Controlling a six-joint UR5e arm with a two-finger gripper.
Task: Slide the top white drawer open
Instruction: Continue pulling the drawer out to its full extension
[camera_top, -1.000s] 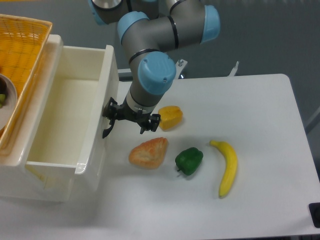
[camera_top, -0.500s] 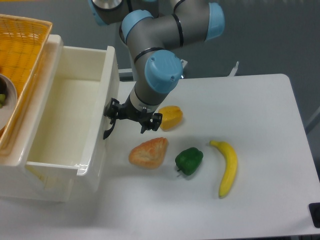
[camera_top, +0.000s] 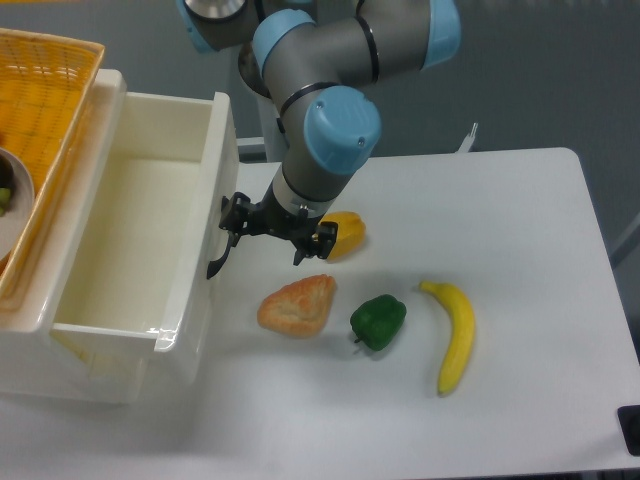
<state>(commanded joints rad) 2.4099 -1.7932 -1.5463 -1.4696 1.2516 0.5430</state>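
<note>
the arm's upper links run off the top edge, so its base is out of sight; the gripper (camera_top: 272, 235) sits under the blue wrist cap, its fingers dark and small, and they are spread wide apart; the yellow pepper (camera_top: 346, 232) is partly covered by the gripper's right side; the orange basket (camera_top: 45, 110) is cut by the left and top edges; a bowl (camera_top: 12, 200) inside it shows only as a sliver; the top white drawer (camera_top: 130, 240) hides its own front panel from this angle; a dark object (camera_top: 631, 428) is clipped at the lower right corner.
</note>
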